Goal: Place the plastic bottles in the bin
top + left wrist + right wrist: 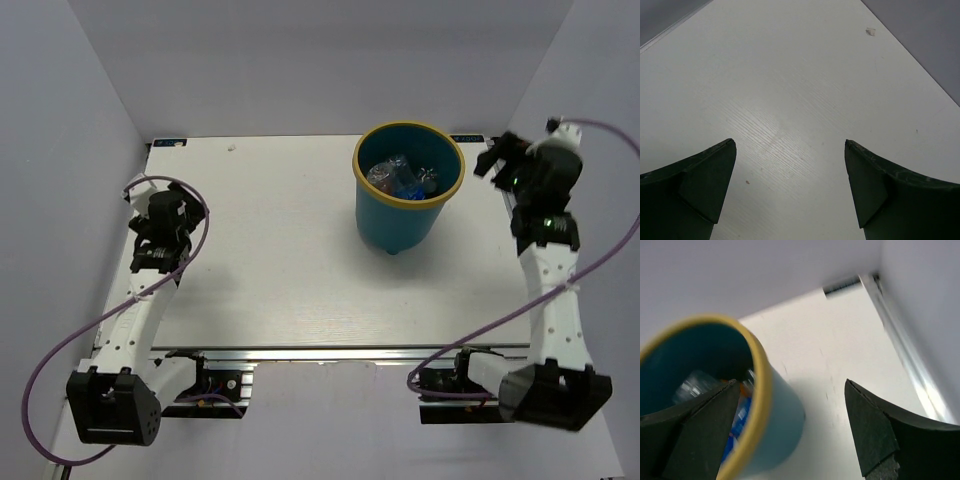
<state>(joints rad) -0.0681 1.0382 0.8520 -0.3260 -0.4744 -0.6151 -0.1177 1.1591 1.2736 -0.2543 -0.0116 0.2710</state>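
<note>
Bin (pixel 400 218) upright on table (pixel 260 260), upper right of centre in top view. Bottles (pixel 398 176) heaped inside, clear and blue showing; count not readable. Left gripper (pixel 790 147) at left edge of table, jaws spread wide, nothing between, bare tabletop beneath. Right gripper (pixel 790 385) just right of bin, towards upper right corner, jaws likewise apart and empty. In right wrist view, bin at lower left of frame, orange and blue glimpsed within.
</note>
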